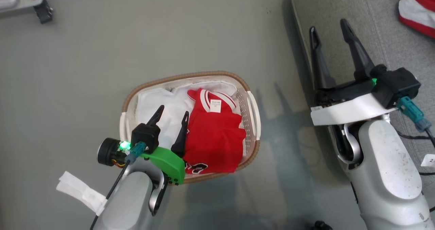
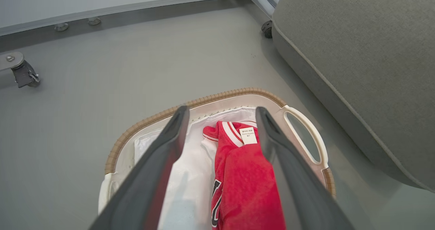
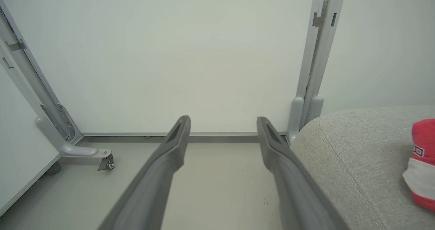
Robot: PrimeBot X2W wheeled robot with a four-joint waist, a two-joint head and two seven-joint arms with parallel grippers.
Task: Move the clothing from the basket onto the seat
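Over the basket [image 1: 190, 75], the left fingers [image 1: 181, 131] stand apart with nothing held between them. One finger hangs above the white sheet [image 1: 149, 101] and the other lies along the left edge of the red garment [image 1: 212, 138]; whether it touches the cloth cannot be told. From the left wrist view, the garment sits between the two fingers, closer to the right-hand one, with its striped collar and white tag [image 2: 248, 136] toward the far rim. Dark lettering shows at the garment's near end. It lies on the right half of the basket, partly over the white sheet, which lines the left half.

Off to the side, the right fingers [image 1: 355, 46] are also spread and hold nothing. They hover over the left edge of the seat [image 1: 373, 19] and point toward a pale wall panel [image 3: 190, 60]. A second red garment [image 1: 419, 9] with white stripes rests on the seat, well apart from those fingers. The basket stands on the grey floor [image 1: 102, 53], near the seat but not touching it. A caster [image 1: 43, 11] sits at the floor's far left.
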